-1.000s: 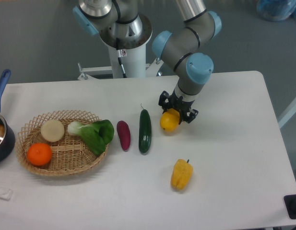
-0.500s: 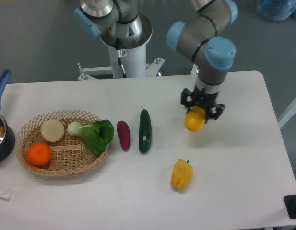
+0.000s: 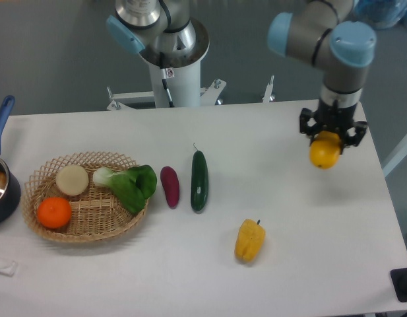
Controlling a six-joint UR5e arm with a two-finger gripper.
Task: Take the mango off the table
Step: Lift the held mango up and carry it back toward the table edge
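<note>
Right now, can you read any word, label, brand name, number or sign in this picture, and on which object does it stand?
None: no readable text shows anywhere in this view.
The claw, shut on the mango, shows no marking.
The robot arm, wicker basket, yellow pepper, cucumber and table carry no print either.

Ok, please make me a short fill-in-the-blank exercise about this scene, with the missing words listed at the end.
1. The gripper is shut on the ____.
2. The orange citrus fruit lies inside the ____.
3. The purple vegetable lies between the basket and the dark green ____.
4. The yellow pepper rests on the white ____.

Missing words: mango; basket; cucumber; table
</note>
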